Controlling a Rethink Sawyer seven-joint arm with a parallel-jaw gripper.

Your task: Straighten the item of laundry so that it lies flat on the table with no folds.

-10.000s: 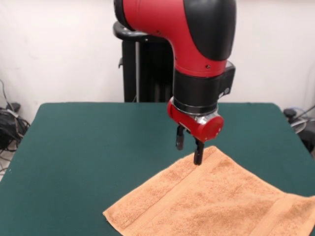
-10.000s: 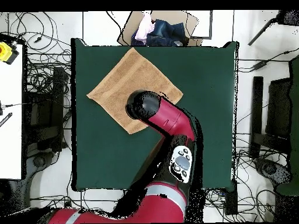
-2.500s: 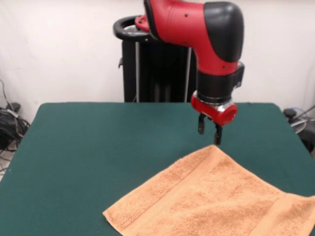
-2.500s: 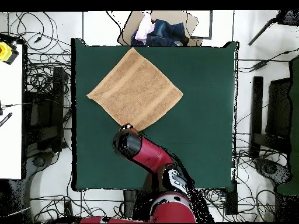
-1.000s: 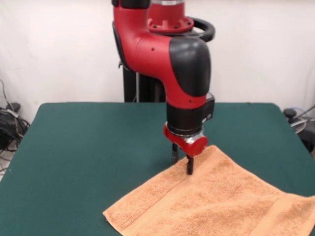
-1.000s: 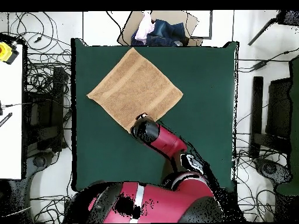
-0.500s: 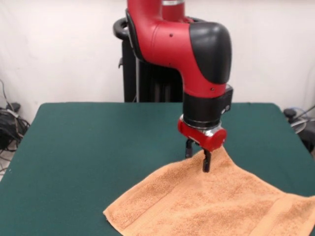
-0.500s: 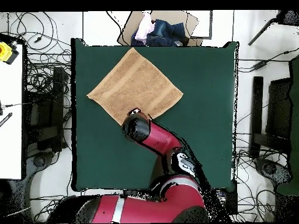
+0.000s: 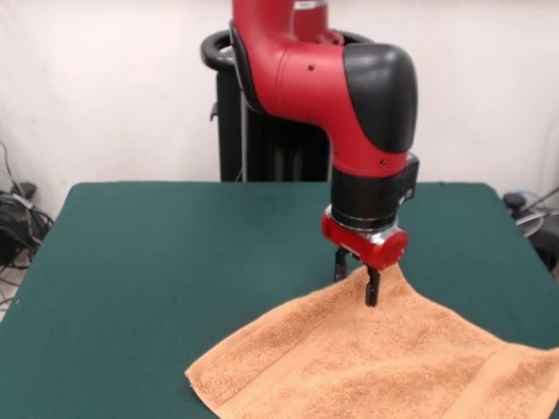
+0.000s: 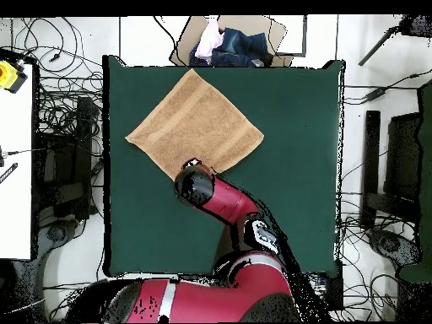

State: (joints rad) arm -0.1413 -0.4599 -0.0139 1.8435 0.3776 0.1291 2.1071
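The light orange-tan towel [image 9: 393,358] lies spread on the dark green table [image 9: 175,253], at the right front in the front view. Its far corner is drawn up into a small peak at my gripper [image 9: 356,284]. The gripper points straight down and is open at that corner, with cloth between the fingers. In the overhead view the towel [image 10: 194,122] lies as a diamond at the table's [image 10: 295,169] upper left. There the arm's end [image 10: 196,184] covers the towel's lower corner and hides the gripper.
An open cardboard box with clothes [image 10: 228,42] stands just beyond the table's top edge in the overhead view. The black pedestal [image 9: 253,131] stands behind the table. Cables lie on the floor round the table. The towel's right corner reaches the picture's edge in the front view.
The gripper came down onto the towel's far corner, stayed open and shifted right, pulling the corner up into a peak. The towel's far left edge has tightened.
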